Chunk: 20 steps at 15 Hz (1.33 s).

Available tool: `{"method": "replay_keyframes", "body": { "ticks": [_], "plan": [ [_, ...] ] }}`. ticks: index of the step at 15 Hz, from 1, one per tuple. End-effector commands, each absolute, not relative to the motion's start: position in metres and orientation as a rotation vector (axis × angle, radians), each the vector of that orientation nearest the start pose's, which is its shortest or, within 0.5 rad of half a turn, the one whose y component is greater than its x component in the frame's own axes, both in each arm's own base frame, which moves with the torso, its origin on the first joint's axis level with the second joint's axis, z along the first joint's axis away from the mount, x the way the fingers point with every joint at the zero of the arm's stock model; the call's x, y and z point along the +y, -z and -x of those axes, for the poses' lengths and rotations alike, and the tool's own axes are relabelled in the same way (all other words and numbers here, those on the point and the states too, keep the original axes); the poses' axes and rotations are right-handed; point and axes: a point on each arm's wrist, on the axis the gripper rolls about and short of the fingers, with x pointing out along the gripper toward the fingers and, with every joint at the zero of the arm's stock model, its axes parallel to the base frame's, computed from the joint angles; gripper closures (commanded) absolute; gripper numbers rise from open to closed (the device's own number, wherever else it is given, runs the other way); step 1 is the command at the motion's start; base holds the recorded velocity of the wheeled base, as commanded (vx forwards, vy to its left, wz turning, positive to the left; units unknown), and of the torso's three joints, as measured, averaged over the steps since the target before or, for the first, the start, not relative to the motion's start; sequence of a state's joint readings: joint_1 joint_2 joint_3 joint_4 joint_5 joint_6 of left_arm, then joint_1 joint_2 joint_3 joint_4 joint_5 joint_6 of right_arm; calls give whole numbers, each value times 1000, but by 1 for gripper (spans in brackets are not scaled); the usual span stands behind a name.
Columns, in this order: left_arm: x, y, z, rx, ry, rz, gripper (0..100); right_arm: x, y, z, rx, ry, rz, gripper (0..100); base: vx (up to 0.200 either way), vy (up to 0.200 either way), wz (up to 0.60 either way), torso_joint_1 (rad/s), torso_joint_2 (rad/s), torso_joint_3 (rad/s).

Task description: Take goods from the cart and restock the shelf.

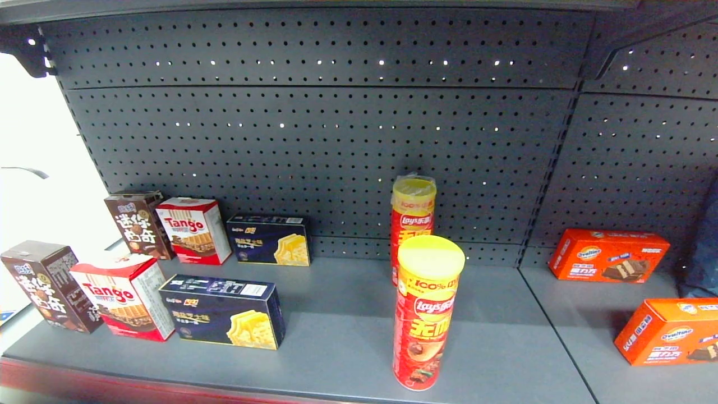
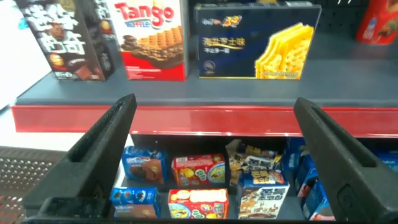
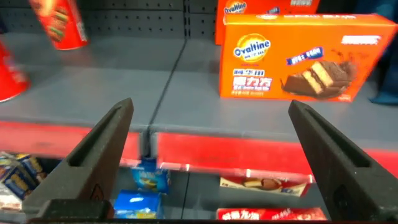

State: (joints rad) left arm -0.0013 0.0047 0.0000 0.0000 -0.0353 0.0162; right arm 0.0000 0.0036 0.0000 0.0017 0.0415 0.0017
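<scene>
The shelf (image 1: 336, 336) carries two chip cans (image 1: 429, 314) at centre, snack boxes (image 1: 224, 311) toward nine o'clock and orange boxes (image 1: 608, 255) toward three. The left gripper (image 2: 214, 106) and the right gripper (image 3: 210, 107) hover before its red front edge, jaws spread wide and holding nothing.

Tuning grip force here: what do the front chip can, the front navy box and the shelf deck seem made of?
The front chip can: probably a paperboard tube in glossy wrap, with a yellow plastic-looking lid. The front navy box: thin printed cardboard, judging by its crisp folded edges. The shelf deck: apparently matte grey painted metal, like the perforated panel behind.
</scene>
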Motion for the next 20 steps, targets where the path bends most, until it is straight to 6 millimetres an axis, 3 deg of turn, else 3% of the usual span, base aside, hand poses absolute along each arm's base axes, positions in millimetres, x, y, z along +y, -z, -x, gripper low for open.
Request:
{"method": "replay_keyframes", "body": {
  "ticks": [1, 4, 20],
  "plan": [
    [-1, -76, 22, 6, 35, -18, 0, 1, -75, 23, 8, -43, -2, 0, 0, 0, 0, 0, 0, 0],
    [-1, -76, 22, 6, 35, -17, 0, 1, -75, 23, 6, -43, -2, 0, 0, 0, -400, 5, 3, 3],
    [-1, -76, 22, 6, 38, -18, 0, 1, -75, 23, 6, -43, -2, 0, 0, 0, 0, 0, 0, 0]
  ]
}}
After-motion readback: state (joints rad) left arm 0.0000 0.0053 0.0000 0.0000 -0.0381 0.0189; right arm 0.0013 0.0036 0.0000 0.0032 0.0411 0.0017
